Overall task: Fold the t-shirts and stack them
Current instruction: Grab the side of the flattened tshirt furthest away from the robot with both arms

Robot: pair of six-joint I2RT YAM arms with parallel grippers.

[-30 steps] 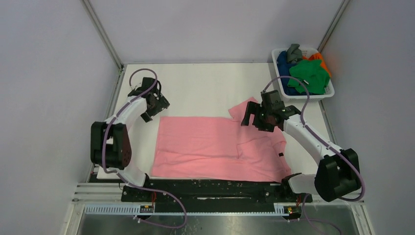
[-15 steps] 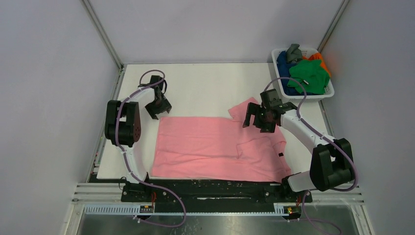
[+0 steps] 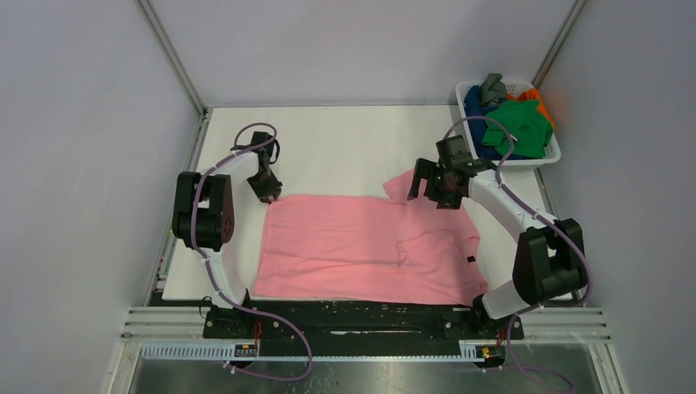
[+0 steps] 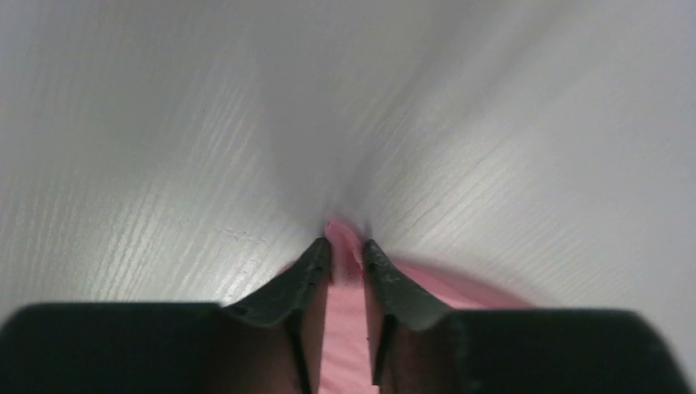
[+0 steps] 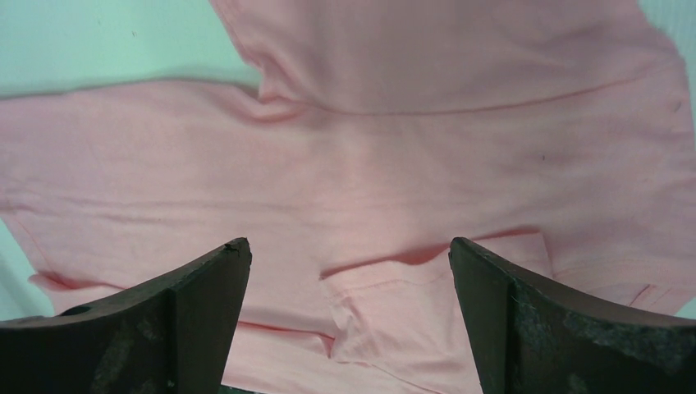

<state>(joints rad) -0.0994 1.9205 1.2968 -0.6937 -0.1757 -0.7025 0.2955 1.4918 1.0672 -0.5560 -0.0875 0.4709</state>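
A light pink t-shirt (image 3: 361,242) lies spread flat on the white table (image 3: 345,148), one sleeve (image 3: 408,182) sticking out at the far right. My left gripper (image 3: 271,195) is down at the shirt's far left corner. In the left wrist view its jaws (image 4: 346,254) are pinched on a fold of pink cloth (image 4: 345,328). Over the shirt's far right part hovers my right gripper (image 3: 433,189); its jaws (image 5: 349,250) stand wide open above the cloth (image 5: 410,164) with nothing between them.
A white slatted basket (image 3: 551,152) stands at the far right corner, holding a green (image 3: 519,125), a dark blue (image 3: 476,111), an orange (image 3: 538,97) and a grey (image 3: 492,84) t-shirt. Grey walls close in the table on three sides.
My left gripper came down onto the shirt's far left corner and closed on the cloth. The right gripper shifted a little toward the far side, still open.
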